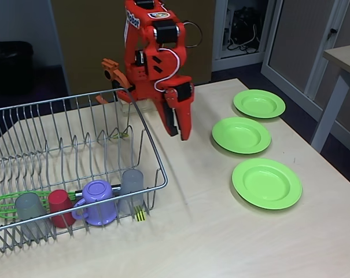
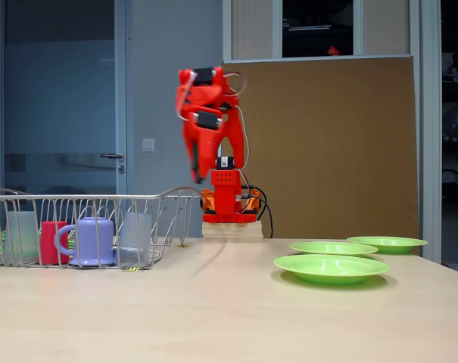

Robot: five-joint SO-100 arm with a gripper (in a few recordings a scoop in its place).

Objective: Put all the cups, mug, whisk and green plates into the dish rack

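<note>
Dish rack (image 1: 76,156), the large silver wire one, takes up the left half of the table (image 1: 221,243) in a fixed view, its front corner with the yellow-black striped tag (image 1: 140,214) pointing toward the table's near edge. Behind its far right corner stands the red arm, raised above the table, with its gripper (image 1: 179,124) hanging down in the air between the rack and the plates; the fingers look drawn close together and nothing is between them. In the other fixed view the gripper (image 2: 194,168) is blurred, high above the rack's right end. Three green plates lie flat on the right half of the table in a row running from the far right corner toward the near edge: the far one (image 1: 259,103), the middle one (image 1: 242,135) and the near one (image 1: 266,183), each apart from its neighbour. Along the rack's front wall sit the lavender mug (image 1: 98,200), with a grey cup (image 1: 132,183) just to its right near the tag, a red cup (image 1: 61,206) just to its left, and another grey cup (image 1: 29,208) further left. The whisk (image 1: 4,204) lies behind them, its green loops at the rack's left end.
</note>
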